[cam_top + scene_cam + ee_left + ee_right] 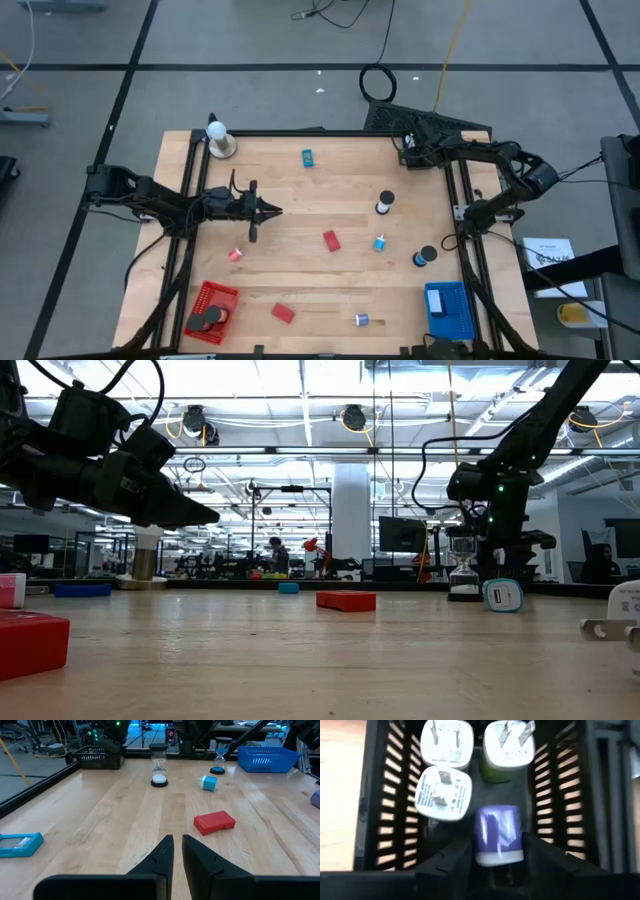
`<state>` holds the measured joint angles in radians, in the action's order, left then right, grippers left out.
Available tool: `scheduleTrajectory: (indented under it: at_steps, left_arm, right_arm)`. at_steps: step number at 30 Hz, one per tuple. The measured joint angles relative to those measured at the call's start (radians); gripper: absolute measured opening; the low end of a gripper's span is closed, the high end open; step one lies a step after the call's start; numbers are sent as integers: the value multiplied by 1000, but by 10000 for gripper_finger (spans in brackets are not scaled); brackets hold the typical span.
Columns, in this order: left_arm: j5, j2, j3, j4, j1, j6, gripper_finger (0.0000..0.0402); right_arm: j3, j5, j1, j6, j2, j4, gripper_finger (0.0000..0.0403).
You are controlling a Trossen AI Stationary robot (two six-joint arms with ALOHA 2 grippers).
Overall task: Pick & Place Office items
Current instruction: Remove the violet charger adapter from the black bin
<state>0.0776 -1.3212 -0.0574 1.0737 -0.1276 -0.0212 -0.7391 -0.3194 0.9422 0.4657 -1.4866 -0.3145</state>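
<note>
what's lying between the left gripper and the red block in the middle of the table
Nothing. In the high view the wood between the left gripper and the red block is bare, and the left wrist view shows the same clear stretch.

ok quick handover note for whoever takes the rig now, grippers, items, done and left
Right gripper: fingers open over the black basket, purple plug between them, not clearly gripped.
Left gripper: shut, empty, hovering mid-left.
Done: three plugs in the black basket, discs in the red basket.
Left: red blocks, hourglasses, blue plug and teal item on the table.
</note>
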Motion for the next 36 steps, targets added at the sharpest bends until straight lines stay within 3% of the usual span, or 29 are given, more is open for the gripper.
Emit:
scheduleTrajectory:
  at_steps: [6, 12, 18, 22, 29, 36]
  left_arm:
    - [0, 0, 0, 0, 0, 1, 47]
    - [0, 0, 0, 0, 0, 1, 47]
    - [0, 0, 0, 0, 0, 1, 47]
    - [1, 0, 0, 0, 0, 6, 47]
    - [11, 0, -11, -19, -2, 173, 47]
    - [23, 0, -44, -86, -3, 158, 47]
  right_arm:
    - [0, 6, 1, 1, -7, 1, 128]
    - [0, 10, 1, -4, 12, -13, 135]
    - [-13, 16, 1, -10, 139, -113, 134]
    - [-54, 78, -15, -32, 235, -228, 134]
    - [-58, 141, -212, -173, 284, -191, 133]
    - [-99, 143, -415, -288, 83, 80, 133]
